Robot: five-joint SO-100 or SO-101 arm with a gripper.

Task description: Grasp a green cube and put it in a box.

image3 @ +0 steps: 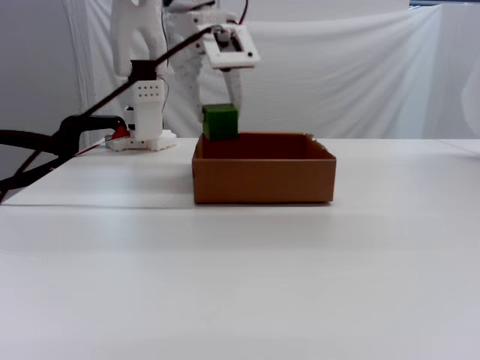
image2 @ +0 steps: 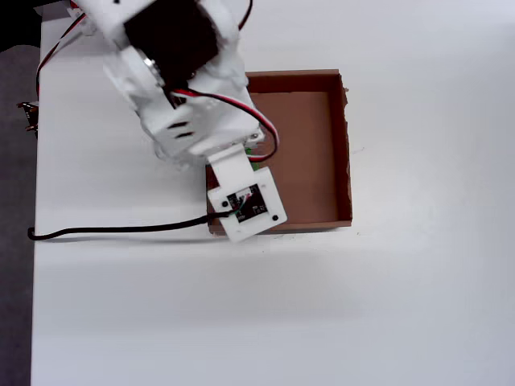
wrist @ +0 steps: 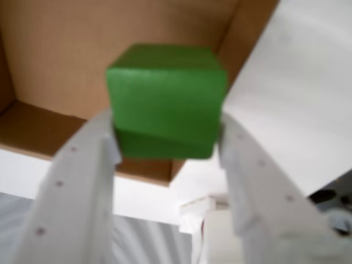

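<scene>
Green cube (wrist: pixel 165 102) is clamped between the two white fingers (wrist: pixel 91 165), one pressing each side face, so the gripper (wrist: pixel 165 144) is closed right down to the cube's width and has nothing else in it. From the wrist view the cube looks a bit twisted in the grip, with its lower edge running at a slant, but both sides look properly pinched.

Moving outward: right behind the cube in that view is brown cardboard, the floor and a wall of the box (wrist: pixel 66 55). In the fixed view the cube (image3: pixel 220 121) hangs just above the rim of the box (image3: pixel 262 178), over its left end. Overhead, the arm hides almost all of it, only a sliver of green (image2: pixel 253 151) shows by the box's (image2: pixel 310 137) left wall.

So the bit that matters: the cube is over the box but near the left edge, not the middle. I'd guess a straight drop lands inside, just close to that wall.
</scene>
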